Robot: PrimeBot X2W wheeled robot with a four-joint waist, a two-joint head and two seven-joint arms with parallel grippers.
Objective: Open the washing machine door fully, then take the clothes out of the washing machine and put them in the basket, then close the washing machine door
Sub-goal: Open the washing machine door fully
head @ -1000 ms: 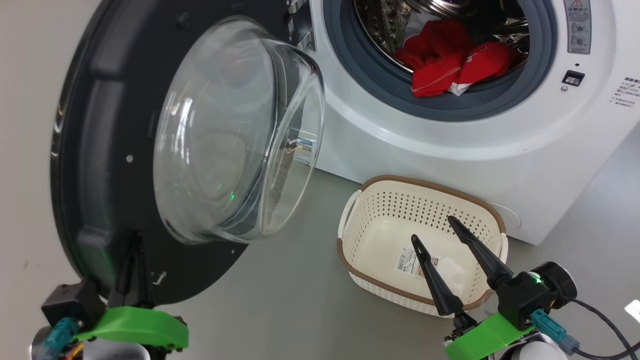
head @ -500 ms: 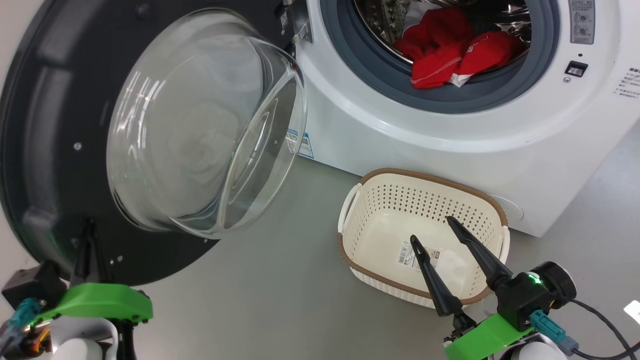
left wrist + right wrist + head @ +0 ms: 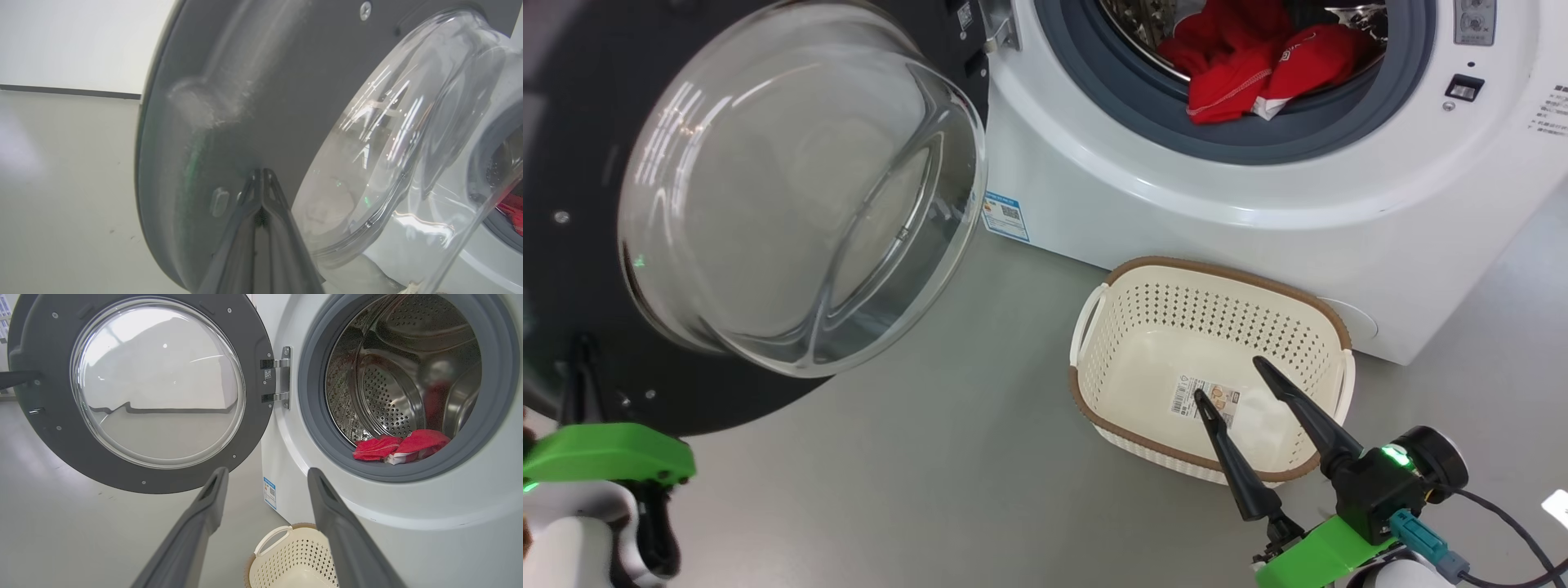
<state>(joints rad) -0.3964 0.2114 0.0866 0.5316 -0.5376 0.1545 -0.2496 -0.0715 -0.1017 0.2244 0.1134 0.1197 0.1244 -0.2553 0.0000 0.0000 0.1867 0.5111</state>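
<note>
Washing machine door (image 3: 792, 188): one unit, round, glossy black frame around one bulging clear glass bowl; swung wide on its hinge (image 3: 282, 377) at the machine's left side; one small QR tag beside the hinge, not legible; left gripper (image 3: 261, 179): fingers pressed together with nothing between them, tips at the door's dark inner face beside the bowl; washing machine (image 3: 1176, 204): one white front-loader with grey rubber ring (image 3: 1094, 90) and perforated steel drum (image 3: 388, 396); one blue sticker (image 3: 1005, 214) with a QR code low on its front corner, one grey warning panel (image 3: 1470, 20) at upper right, all print too small to read; clothes (image 3: 1241, 69): two red bundles with white stitching plus one white piece, lying at the drum's front lip on the ring; basket (image 3: 1127, 327): one, cream, perforated, brown rim, two side handles, standing on the grey floor (image 3: 947, 490) just before the machine; one paper label (image 3: 1225, 398) on its bottom, text illegible; right gripper (image 3: 1229, 380): fingers spread apart, holding nothing, seen over the basket in the head view.
</note>
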